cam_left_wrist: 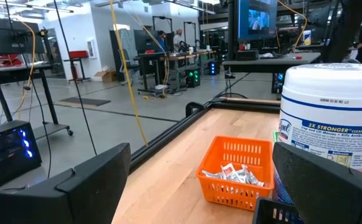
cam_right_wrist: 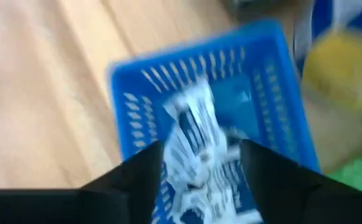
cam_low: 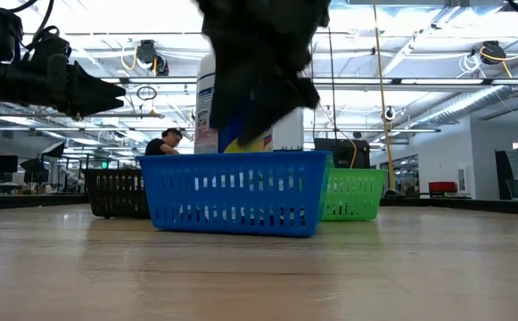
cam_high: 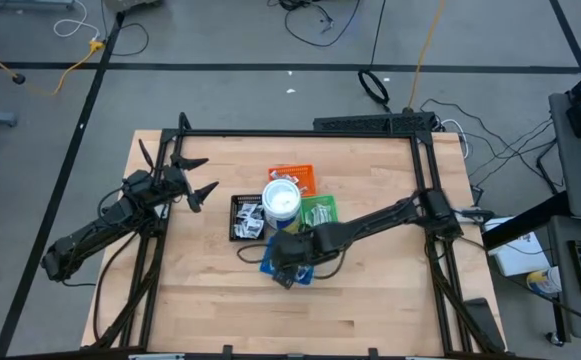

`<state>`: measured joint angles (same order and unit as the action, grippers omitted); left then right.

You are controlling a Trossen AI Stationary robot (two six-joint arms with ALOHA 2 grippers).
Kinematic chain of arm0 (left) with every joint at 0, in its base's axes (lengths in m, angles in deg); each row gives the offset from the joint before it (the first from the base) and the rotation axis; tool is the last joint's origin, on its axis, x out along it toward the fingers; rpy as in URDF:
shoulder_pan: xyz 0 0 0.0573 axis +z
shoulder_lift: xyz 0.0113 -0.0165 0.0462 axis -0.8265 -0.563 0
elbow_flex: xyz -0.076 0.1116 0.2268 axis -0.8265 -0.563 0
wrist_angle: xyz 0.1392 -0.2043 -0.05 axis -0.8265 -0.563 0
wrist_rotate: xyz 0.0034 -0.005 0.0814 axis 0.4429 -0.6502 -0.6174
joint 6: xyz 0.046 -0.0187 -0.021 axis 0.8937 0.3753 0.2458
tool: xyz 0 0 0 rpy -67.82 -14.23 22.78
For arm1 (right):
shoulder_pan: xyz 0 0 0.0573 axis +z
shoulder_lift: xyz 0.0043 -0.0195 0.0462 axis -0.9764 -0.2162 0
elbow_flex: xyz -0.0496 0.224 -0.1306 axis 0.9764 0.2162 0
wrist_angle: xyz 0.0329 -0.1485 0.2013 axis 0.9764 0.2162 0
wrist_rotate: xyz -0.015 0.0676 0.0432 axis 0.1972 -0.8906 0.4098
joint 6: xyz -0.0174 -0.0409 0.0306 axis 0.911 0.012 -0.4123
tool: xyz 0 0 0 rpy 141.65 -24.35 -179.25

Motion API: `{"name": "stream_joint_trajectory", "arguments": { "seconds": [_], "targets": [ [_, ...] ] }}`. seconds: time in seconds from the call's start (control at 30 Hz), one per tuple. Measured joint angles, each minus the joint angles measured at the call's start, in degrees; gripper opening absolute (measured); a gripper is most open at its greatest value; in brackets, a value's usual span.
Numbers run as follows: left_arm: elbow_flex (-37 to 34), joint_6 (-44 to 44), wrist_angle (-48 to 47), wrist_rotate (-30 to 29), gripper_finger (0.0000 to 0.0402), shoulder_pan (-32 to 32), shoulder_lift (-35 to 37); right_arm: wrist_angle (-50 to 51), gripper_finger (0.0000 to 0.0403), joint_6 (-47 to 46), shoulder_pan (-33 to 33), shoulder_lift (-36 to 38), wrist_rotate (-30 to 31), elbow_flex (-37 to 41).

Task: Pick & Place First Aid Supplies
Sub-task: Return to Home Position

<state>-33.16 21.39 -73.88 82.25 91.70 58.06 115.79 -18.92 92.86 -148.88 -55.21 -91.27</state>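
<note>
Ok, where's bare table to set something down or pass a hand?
Widest bare table: in front of the blue tray, toward the low camera. Also behind the orange tray. Crowded middle: black tray, tub, green tray packed close, right gripper over the blue tray. Left gripper idles left.

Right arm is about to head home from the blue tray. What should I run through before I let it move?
1. Right claw open above the blue tray: ok.
2. Packets lying inside that tray: ok.
3. Nothing stuck to the right claw's fingers: cannot tell.
4. White tub upright. It stands close beside the right claw, so lifting before swinging looks safer: ok.
5. Left claw open over the table's left side, away from the trays: ok.
</note>
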Motion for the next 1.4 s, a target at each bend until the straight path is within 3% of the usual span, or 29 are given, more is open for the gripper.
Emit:
{"name": "stream_joint_trajectory", "arguments": {
  "seconds": [0.13,0.33,0.7,0.87,1.03,1.17,1.4],
  "targets": [
    [0.0,0.0,0.0,0.0,0.0397,0.0,0.0,-9.9,0.0259,9.4,0.0,7.9,1.3,8.4],
    [0.0,0.0,0.0,0.0,0.0397,0.0,0.0,-24.6,0.0297,20.5,0.5,22.1,1.1,28.7],
    [0.0,0.0,0.0,0.0,0.0397,0.0,0.0,-38.2,0.0306,40.1,0.5,53.2,3.0,59.1],
    [0.0,0.0,0.0,0.0,0.0397,0.0,0.0,-43.5,0.0308,47.7,-0.3,66.4,12.1,69.5],
    [0.0,0.0,0.0,0.0,0.0397,0.0,0.0,-44.1,0.0331,49.0,-6.5,75.7,12.8,75.3],
    [0.0,0.0,0.0,0.0,0.0397,0.0,0.0,-48.3,0.035,49.0,-12.8,82.1,10.0,80.5],
    [0.0,0.0,0.0,0.0,0.0397,0.0,0.0,-55.0,0.0351,47.6,-21.8,91.0,8.4,89.2]
  ]
}}
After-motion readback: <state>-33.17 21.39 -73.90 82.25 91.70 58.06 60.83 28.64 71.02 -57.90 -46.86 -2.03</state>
